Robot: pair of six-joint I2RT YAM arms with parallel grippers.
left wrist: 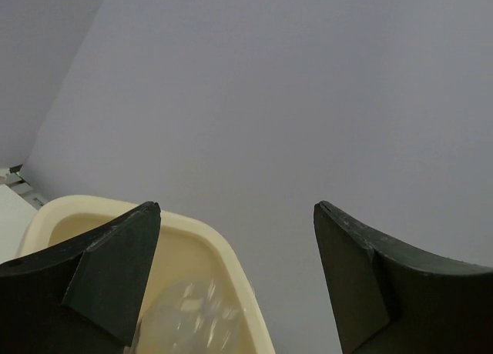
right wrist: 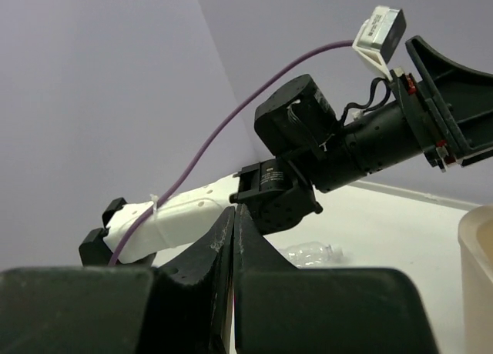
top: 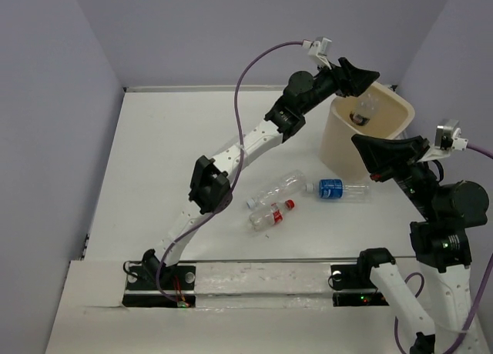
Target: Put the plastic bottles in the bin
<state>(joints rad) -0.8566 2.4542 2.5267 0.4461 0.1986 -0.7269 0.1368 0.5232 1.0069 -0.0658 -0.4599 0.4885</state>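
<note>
The cream bin (top: 344, 142) stands at the back right. My left gripper (top: 360, 75) hangs open over its mouth, empty. A clear bottle (top: 369, 106) is inside the bin below it, and shows blurred in the left wrist view (left wrist: 189, 315) between the open gripper (left wrist: 236, 206) and the bin rim (left wrist: 227, 254). Three bottles lie on the table: a clear one (top: 277, 188), a red-labelled one (top: 271, 215) and a blue-labelled one (top: 337, 188). My right gripper (top: 383, 148) is shut and empty in front of the bin, jaws pressed together (right wrist: 233, 209).
The right wrist view shows the left arm (right wrist: 323, 154) raised across the scene, a clear bottle (right wrist: 312, 252) on the white table behind it, and the bin's edge (right wrist: 477, 227) at the right. Grey walls close in the table at the back and both sides.
</note>
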